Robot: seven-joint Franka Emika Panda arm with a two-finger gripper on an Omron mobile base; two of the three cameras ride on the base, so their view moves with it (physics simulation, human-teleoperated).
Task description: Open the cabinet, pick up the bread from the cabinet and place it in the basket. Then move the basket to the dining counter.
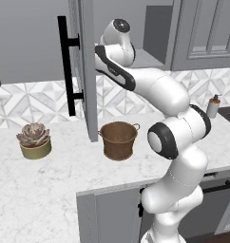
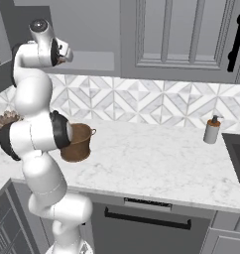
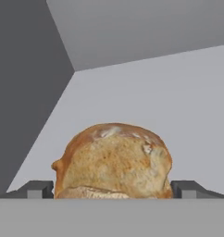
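— Bread, the rounded golden-brown crusty loaf (image 3: 114,162), where is it?
— On the floor of the grey wall cabinet (image 1: 157,59), whose slatted door hangs open, between the dark fingertips (image 3: 40,189) of the claw (image 3: 113,190).
— Claw pinching it?
— No, spread wide, one tip at each side.
— And the brown woven bucket-shaped basket (image 1: 119,140)?
— Upright on the white marble tabletop (image 1: 50,185), below the cabinet.

Around me: white marble counter (image 1: 41,190) w/ grey veins, diamond-tiled backsplash (image 2: 142,104) just behind it. Succulent pot (image 1: 35,141) sits on the counter's left part, soap dispenser (image 2: 211,130) toward its right, nr a dark sink edge (image 2: 237,154). Below the counter: grey lower cabinets (image 1: 107,213), dishwasher front w/ black bar handle (image 2: 147,218). Above the backsplash, grey wall (image 1: 26,42) cabinets. Light even, soft.
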